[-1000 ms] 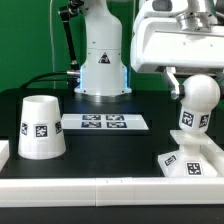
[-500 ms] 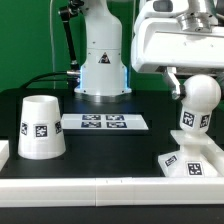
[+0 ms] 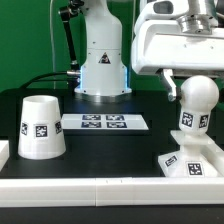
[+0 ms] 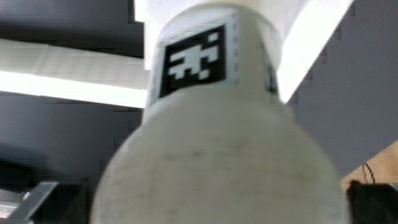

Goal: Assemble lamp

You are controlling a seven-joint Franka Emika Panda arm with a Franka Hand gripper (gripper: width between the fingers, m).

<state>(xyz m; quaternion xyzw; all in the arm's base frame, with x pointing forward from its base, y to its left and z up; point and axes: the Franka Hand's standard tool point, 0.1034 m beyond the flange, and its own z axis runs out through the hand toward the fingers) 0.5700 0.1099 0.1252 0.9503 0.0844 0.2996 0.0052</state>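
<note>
- Bulb post [image 3: 197, 103] stands upright on the base [image 3: 188, 163] at the exterior view's right; shade [image 3: 40, 128] sits well apart on the worktop [image 3: 110, 147].
- Gripper [image 3: 178, 86] sits close against the post's head; it is open, not clamped.
- Risk: an off-axis tug could topple post and base together.

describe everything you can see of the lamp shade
The lamp shade is a matte white truncated cone, plastic by its look. It stands upright with its narrow end up on the black table, at the exterior view's left. Three black-and-white square tags show on its side. It stands apart from the marker board beside it. Only the table touches it; the wrist view does not show it.
</note>
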